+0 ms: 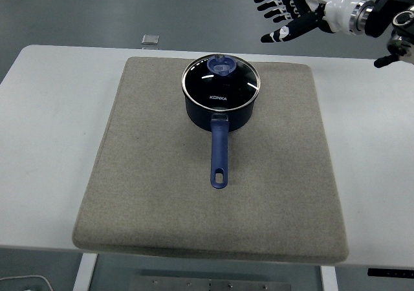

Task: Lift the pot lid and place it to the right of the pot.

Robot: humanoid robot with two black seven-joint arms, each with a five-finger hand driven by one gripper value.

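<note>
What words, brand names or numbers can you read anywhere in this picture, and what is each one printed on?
"KONKA": white letters on the glass pot lid, near its front edge, above the saucepan's blue handle.
Small grey object at the table's far edge: too small to tell whether it carries any text.
Nothing readable on the grey mat or on the right hand.

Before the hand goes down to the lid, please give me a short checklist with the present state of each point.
1. Lid sits closed on the pot: ok.
2. Lid knob is free, nothing covers it: ok.
3. Right hand is open, holds nothing: ok.
4. Hand is above the knob: not ok, it is up and to the right.
5. Mat right of the pot is free for the lid: ok.
6. Left hand: cannot tell, not visible.
</note>
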